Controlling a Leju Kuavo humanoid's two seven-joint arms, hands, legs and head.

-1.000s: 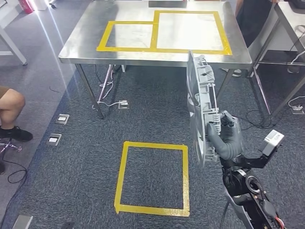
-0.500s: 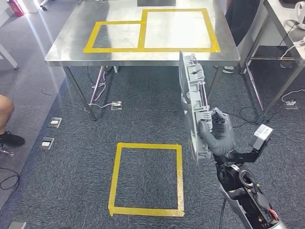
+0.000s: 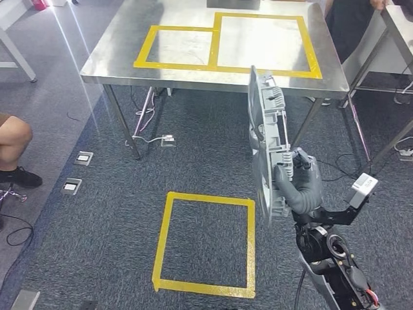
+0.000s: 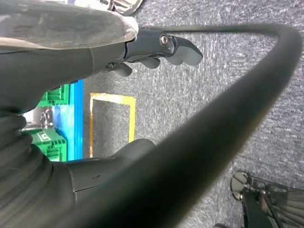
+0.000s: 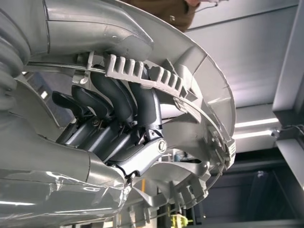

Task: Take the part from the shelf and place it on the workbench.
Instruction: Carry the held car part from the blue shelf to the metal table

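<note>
The part [image 3: 266, 139] is a large grey ribbed plastic panel, standing on edge in the head view. My right hand [image 3: 301, 187] grips its lower edge, low and to the right, over the carpet in front of the workbench. In the right wrist view the dark fingers [image 5: 118, 95] curl around a toothed rib of the part [image 5: 201, 95]. The workbench [image 3: 195, 74] is a steel table with two yellow taped rectangles [image 3: 265, 42] on its top. My left hand [image 4: 71, 52] hangs over the carpet, fingers [image 4: 168, 47] stretched out and holding nothing.
A yellow taped square [image 3: 207, 242] marks the carpet between me and the workbench. A person's leg [image 3: 15, 139] is at the left edge; another person [image 3: 348, 26] stands behind the workbench's right corner, beside a second table [image 3: 397, 26]. Cables and floor sockets [image 3: 84, 158] lie near the table legs.
The whole picture swayed left and back right, so the camera moved. The part stays upright in my right hand throughout.
</note>
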